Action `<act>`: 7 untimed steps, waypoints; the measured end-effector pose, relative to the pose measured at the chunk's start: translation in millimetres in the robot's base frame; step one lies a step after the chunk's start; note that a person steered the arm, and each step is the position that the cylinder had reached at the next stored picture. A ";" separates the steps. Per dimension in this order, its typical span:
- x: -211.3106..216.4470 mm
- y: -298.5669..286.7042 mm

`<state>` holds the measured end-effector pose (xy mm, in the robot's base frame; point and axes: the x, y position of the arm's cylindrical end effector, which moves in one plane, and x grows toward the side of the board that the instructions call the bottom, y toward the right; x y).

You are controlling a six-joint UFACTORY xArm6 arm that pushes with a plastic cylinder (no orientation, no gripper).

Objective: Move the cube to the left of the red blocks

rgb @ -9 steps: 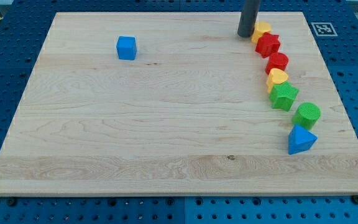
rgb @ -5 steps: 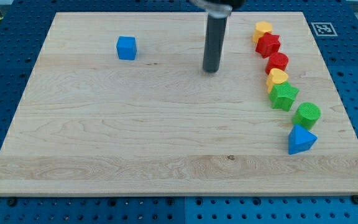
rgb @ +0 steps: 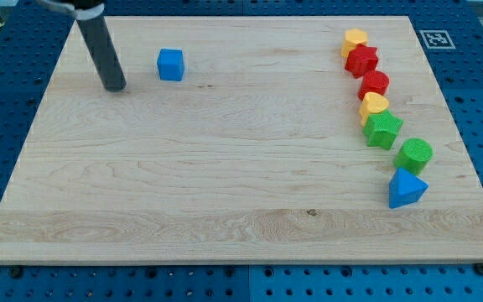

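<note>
Tip (rgb: 116, 86) sitting just left of blue cube (rgb: 171, 64), not touching, no pincer on rod so grip state not applying, cube lying far left of red blocks (rgb: 361, 60) (rgb: 374, 84), square marker tag (rgb: 437, 39) showing at board (rgb: 225, 193) corner, no readable text.

Wooden board (rgb: 225, 184) lies on a blue perforated table (rgb: 7, 101). Along the view's right, in a curved line: yellow block (rgb: 354, 39) at the top; lower down, a second yellow block (rgb: 374, 104) touching a green star-like block (rgb: 382, 129); green cylinder (rgb: 414, 155); blue triangular block (rgb: 406, 188) just below it. Fiducial marker (rgb: 433, 39) at the board's top-right corner.
</note>
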<state>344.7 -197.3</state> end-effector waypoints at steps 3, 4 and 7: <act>-26.4 39.5; -26.4 77.7; -26.4 143.4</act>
<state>318.3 -53.9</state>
